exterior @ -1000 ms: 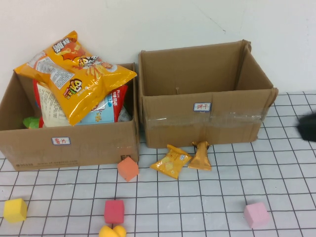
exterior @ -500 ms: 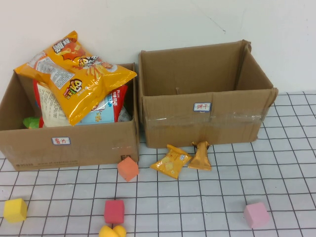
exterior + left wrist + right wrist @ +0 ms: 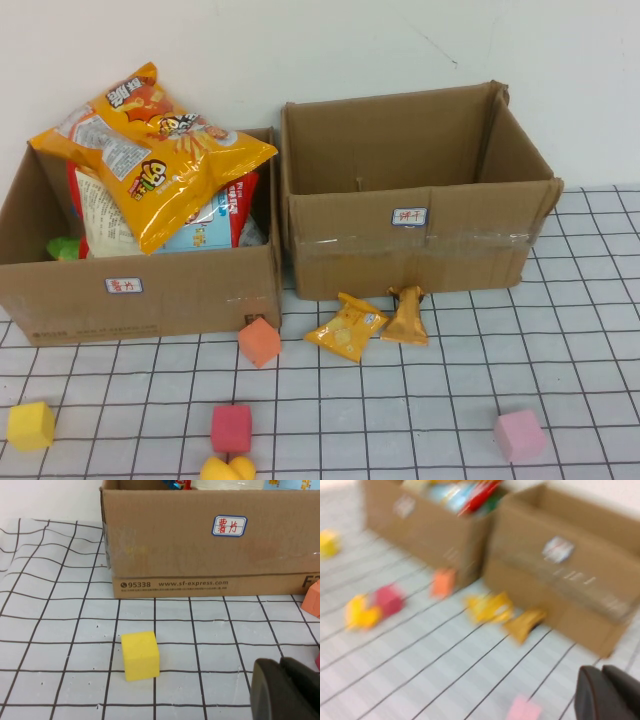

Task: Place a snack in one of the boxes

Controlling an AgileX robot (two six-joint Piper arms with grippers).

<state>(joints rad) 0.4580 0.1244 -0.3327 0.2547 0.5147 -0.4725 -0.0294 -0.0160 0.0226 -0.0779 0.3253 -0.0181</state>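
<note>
Two small snack packs lie on the gridded table in front of the right box: a yellow one (image 3: 347,327) and an orange-brown one (image 3: 406,317). They also show in the right wrist view, the yellow one (image 3: 490,607) and the orange-brown one (image 3: 525,624). The right cardboard box (image 3: 420,245) is open and looks empty. The left cardboard box (image 3: 150,292) is heaped with large chip bags (image 3: 150,150). Neither arm shows in the high view. My left gripper (image 3: 281,662) is shut and empty, well above the table near the left box (image 3: 200,545). My right gripper (image 3: 602,669) is shut and empty, off to the right of the snacks.
Foam blocks lie on the table: a yellow cube (image 3: 30,425), an orange cube (image 3: 259,342), a red cube (image 3: 231,428), a yellow shape (image 3: 227,468) and a pink cube (image 3: 519,435). The yellow cube (image 3: 141,655) sits close ahead of my left gripper.
A dark blur of my right arm at the right edge of the high view one second ago has gone out of that view. Nothing on the table has moved.
</note>
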